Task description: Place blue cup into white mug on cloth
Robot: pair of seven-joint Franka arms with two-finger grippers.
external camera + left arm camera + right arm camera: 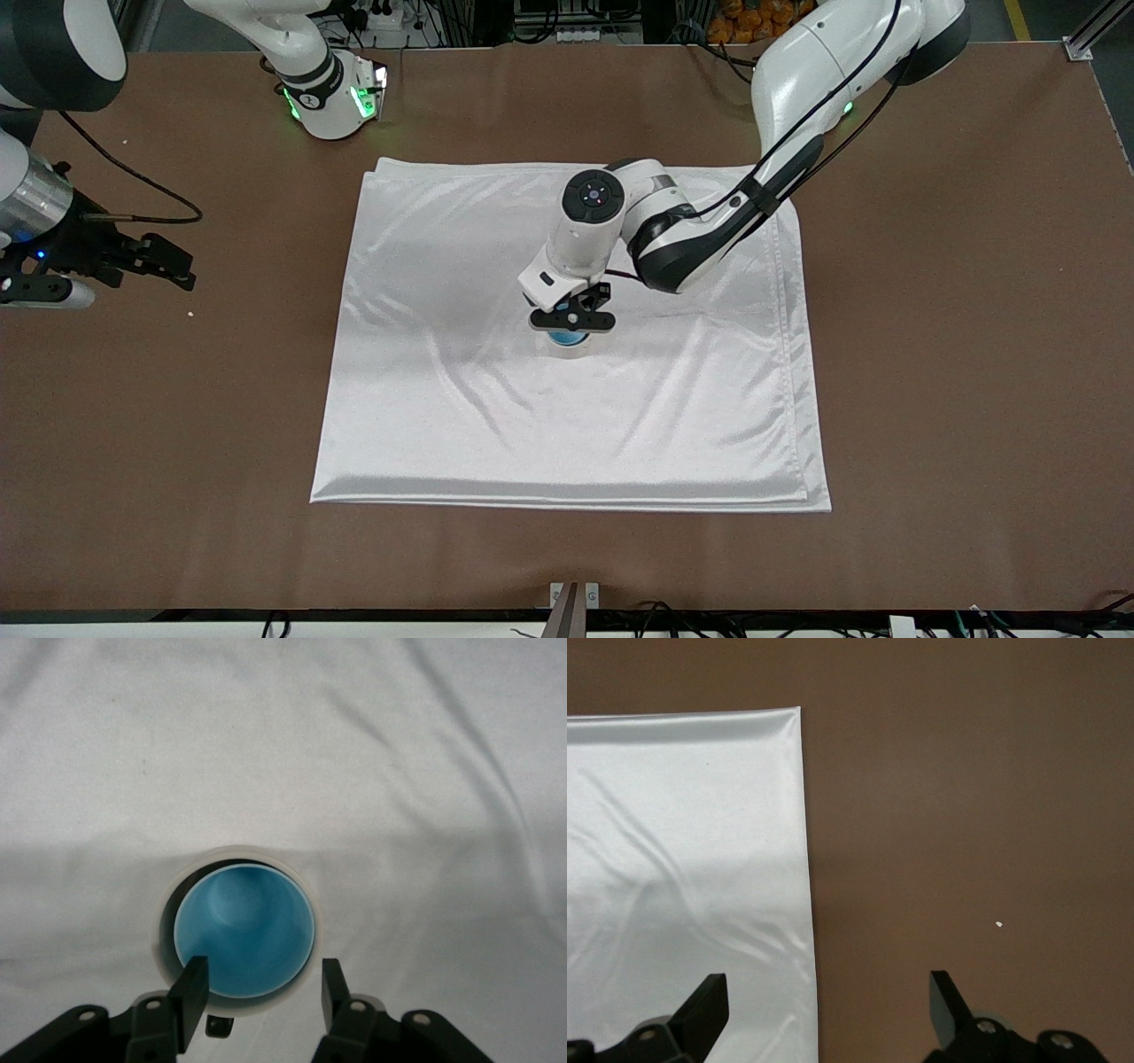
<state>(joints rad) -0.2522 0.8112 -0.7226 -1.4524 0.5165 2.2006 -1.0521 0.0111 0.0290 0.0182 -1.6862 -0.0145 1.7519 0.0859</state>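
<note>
The blue cup (567,337) sits upright inside the white mug (571,350), which stands near the middle of the cloth (443,399). My left gripper (571,321) hangs just above them, open, with a finger on each side of the cup's rim. In the left wrist view the blue cup (244,930) fills the white mug (237,851), and my left gripper (261,992) holds nothing. The mug's dark handle (219,1026) shows between the fingers. My right gripper (182,266) waits open over the bare table at the right arm's end.
The brown table (957,354) surrounds the cloth on all sides. The right wrist view shows my right gripper (828,1001) open above the cloth (682,859) edge and the bare table (966,815). The left arm's forearm (691,239) stretches over the cloth.
</note>
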